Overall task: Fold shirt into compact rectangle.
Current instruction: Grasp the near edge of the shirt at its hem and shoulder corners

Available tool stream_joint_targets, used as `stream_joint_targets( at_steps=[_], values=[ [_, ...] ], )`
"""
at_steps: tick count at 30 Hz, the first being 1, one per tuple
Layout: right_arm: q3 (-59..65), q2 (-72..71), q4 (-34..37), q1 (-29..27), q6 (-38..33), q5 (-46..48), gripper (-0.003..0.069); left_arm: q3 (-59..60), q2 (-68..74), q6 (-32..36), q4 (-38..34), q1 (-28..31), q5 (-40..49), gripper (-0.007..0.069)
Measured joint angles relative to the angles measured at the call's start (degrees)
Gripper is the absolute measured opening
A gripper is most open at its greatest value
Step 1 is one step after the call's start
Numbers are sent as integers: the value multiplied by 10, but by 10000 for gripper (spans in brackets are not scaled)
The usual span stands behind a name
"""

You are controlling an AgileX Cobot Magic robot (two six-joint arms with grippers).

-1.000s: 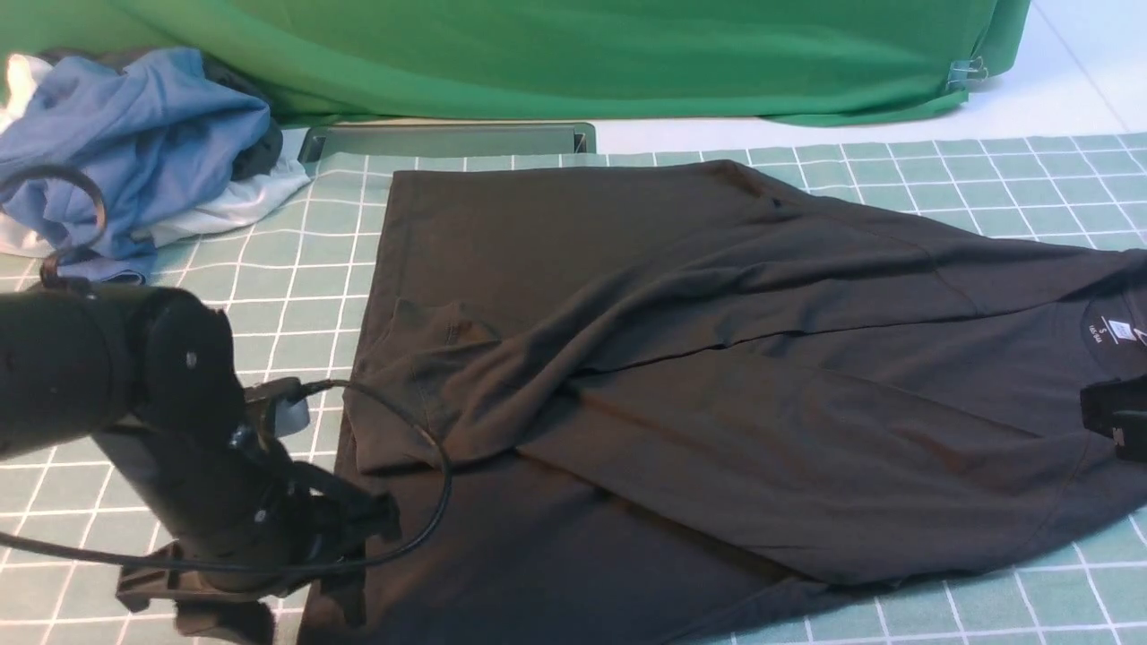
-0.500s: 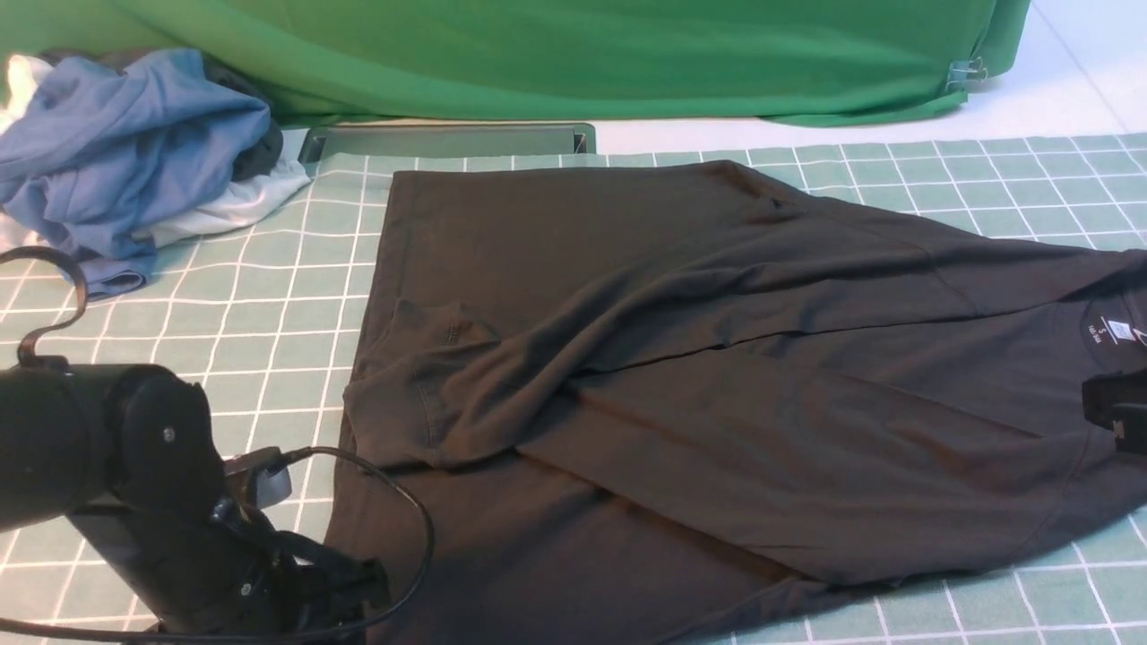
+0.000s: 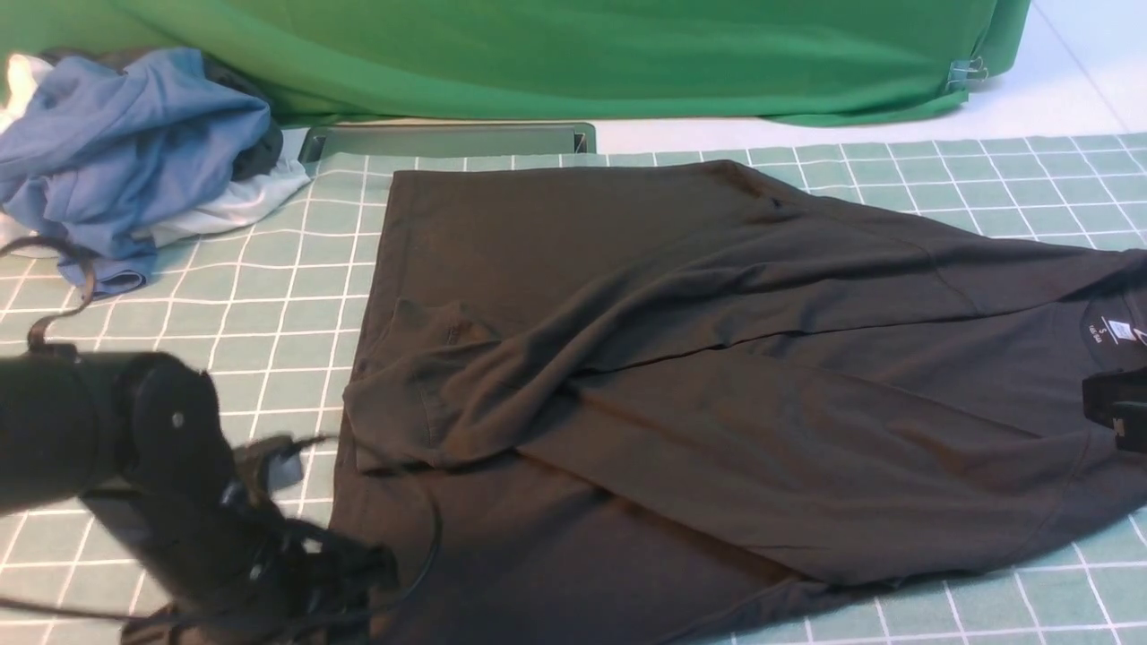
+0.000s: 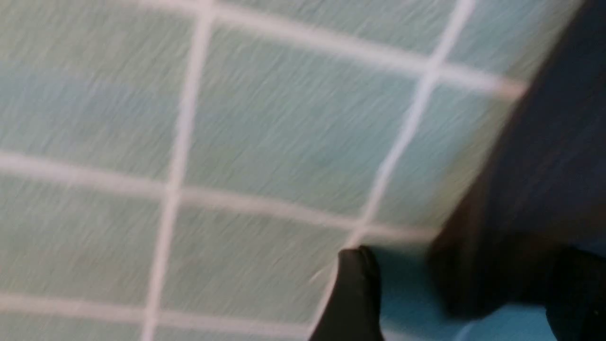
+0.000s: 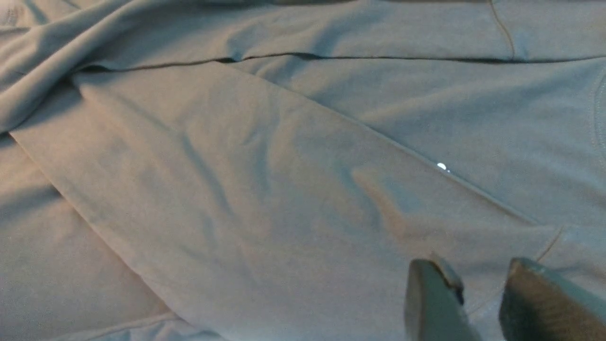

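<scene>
Black shirt lying on the middle and right of the table, its straight hem to the left and its collar, with a white neck label, at the right edge of the front view. The cloth is partly folded over itself: a flap with a stitched edge lies on top near the left side, and long diagonal creases run across the body. Left gripper, at the shirt's near left corner, has its fingers wide apart, the dark hem edge showing between them; this view is blurred. Right gripper, at the collar, has its fingers a little apart with nothing clamped; they are held clear above the cloth. The surface is a pale green mat with a white grid. At far left lies a heap of blue and white clothes, apart from the shirt. A green backdrop cloth hangs behind. A flat grey tray sits at the mat's far edge; its contents cannot be seen.
</scene>
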Motion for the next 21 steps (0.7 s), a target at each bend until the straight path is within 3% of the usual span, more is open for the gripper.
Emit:
stream_joint_targets(
  at_steps=[6,12,21],
  values=[
    [0,0,0,0,-1,0,238,-11,2,8,-41,0,-2,393],
    [0,0,0,0,-1,4,238,-11,2,12,-40,0,0,375],
    [0,0,0,0,0,4,238,-12,2,-20,38,0,40,375]
  ],
)
